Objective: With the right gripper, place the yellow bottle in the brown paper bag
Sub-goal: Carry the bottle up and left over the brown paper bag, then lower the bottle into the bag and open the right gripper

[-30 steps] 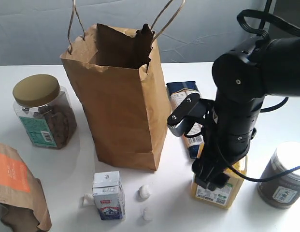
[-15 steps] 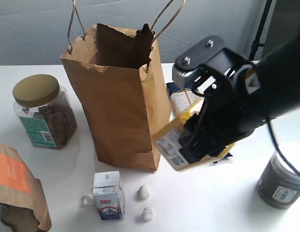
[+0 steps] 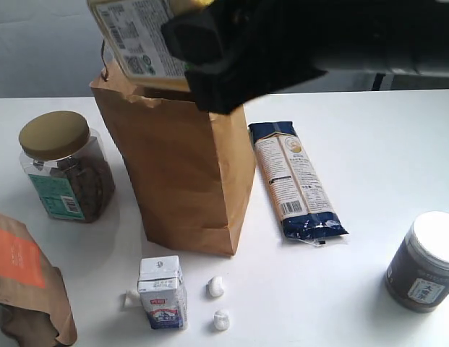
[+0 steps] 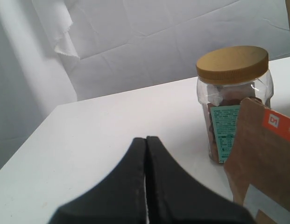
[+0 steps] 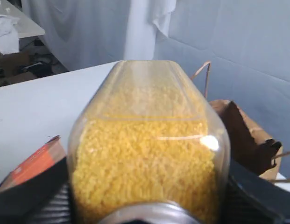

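My right gripper (image 3: 217,43) is shut on the yellow bottle (image 3: 141,40) and holds it tilted in the air over the open top of the brown paper bag (image 3: 181,173). The bottle's white barcode label faces the exterior camera. In the right wrist view the yellow bottle (image 5: 147,144) fills the frame between my black fingers (image 5: 257,196), and the brown paper bag (image 5: 245,140) shows beyond it. My left gripper (image 4: 145,140) is shut and empty, well above the table.
A clear jar with a gold-olive lid (image 3: 63,168) stands left of the bag. A brown pouch with an orange label (image 3: 25,285) lies at the front left. A small carton (image 3: 163,293), a blue pasta packet (image 3: 293,181) and a dark jar (image 3: 425,264) surround the bag.
My right gripper has lifted the yellow bottle off the table at the front right and carried it up and left, to above the bag's mouth.
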{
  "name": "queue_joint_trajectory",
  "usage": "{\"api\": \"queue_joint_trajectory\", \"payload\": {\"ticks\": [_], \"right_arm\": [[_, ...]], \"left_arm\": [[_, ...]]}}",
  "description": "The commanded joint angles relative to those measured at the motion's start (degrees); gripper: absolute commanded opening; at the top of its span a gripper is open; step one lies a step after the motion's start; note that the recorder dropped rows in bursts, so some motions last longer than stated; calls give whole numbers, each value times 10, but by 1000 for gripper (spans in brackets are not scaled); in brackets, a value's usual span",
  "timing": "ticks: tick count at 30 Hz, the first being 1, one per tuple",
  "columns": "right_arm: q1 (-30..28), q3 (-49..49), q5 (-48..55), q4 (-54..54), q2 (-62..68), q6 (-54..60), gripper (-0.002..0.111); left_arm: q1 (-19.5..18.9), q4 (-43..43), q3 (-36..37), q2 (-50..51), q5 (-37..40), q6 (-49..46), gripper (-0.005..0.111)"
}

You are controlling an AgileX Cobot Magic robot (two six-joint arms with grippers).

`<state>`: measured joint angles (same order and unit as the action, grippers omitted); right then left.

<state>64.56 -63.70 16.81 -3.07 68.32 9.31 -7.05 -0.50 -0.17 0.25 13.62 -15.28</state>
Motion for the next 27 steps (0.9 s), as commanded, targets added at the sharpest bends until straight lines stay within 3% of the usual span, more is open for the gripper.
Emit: {"api": "queue_joint_trajectory", "payload": {"ticks": [1, 6, 14, 18, 22, 24, 27], "right_arm": [[-35, -92, -50, 63, 83, -9, 0], [-58, -208, 37, 113, 190, -69, 0], [-59, -405, 289, 136, 339, -157, 0], [-59, -458, 343, 150, 381, -183, 4], [-59, -468, 352, 151, 389, -185, 32], [-61, -468, 352, 152, 389, -187, 57], [-61, -468, 351, 172, 387, -187, 83]], "left_arm": [[3, 0, 2, -2, -2, 1, 0], [3, 0, 2, -2, -2, 1, 0], [3, 0, 2, -2, -2, 1, 0], [3, 0, 2, -2, -2, 1, 0], [3, 0, 2, -2, -2, 1, 0], [3, 0, 2, -2, -2, 1, 0], [3, 0, 2, -2, -2, 1, 0]]}}
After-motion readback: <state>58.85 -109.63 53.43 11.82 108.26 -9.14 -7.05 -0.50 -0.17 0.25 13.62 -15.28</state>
